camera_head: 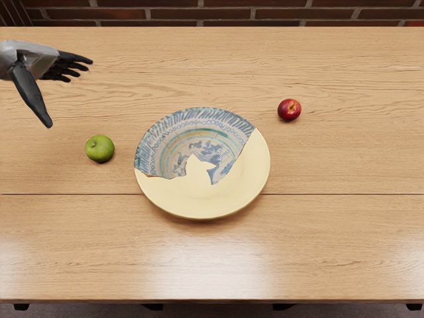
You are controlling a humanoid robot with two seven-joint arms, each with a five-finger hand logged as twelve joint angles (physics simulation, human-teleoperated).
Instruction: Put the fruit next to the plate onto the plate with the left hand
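A green apple [99, 148] rests on the wooden table just left of the plate [246, 173], a round dish that is part blue-patterned, part plain cream. A red apple [289, 109] lies farther off, up and to the right of the plate. My left hand [50, 79] comes in at the upper left edge, hovering above the table, up and left of the green apple and well apart from it. Its dark fingers [71, 65] are spread and hold nothing; the thumb points down toward the table. The right arm does not show.
The wooden table [212, 252] runs to a front edge near the bottom of the view. A brick wall [212, 12] stands behind its far edge.
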